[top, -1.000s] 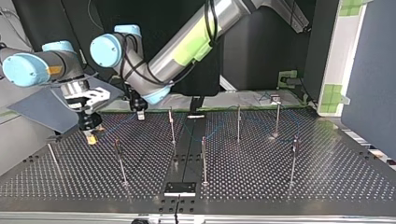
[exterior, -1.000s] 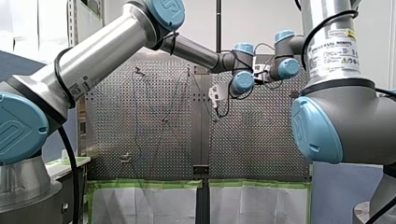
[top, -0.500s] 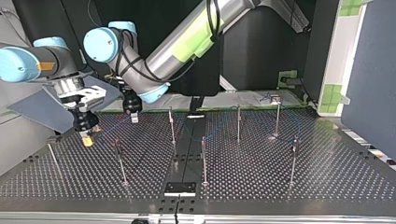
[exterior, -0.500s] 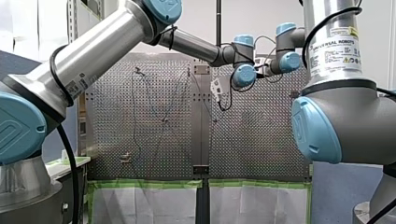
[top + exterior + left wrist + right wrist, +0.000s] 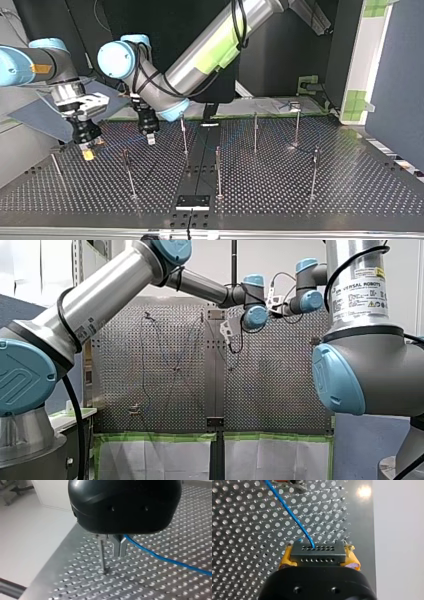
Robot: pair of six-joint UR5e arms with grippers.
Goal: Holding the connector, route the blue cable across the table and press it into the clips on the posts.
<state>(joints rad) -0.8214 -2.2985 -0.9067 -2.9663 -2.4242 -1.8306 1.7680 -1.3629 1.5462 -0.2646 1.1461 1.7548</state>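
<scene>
In the right wrist view my right gripper is shut, its yellow pads on the dark connector. The blue cable leaves the connector over the perforated table. At the top view's left that gripper hangs low over the table. My left gripper stands beside it, near a post. In the left wrist view its metal fingers are shut, and the blue cable comes out from them to one side. A thin post stands just beside the fingers.
Several thin posts rise from the perforated table, one close to both grippers. A small black plate sits at the table's near edge. The table's edge is close beside my left gripper.
My left gripper has come down and nearer in the top view, close to the table. My right gripper has drifted slightly toward the top view's left with the connector.
</scene>
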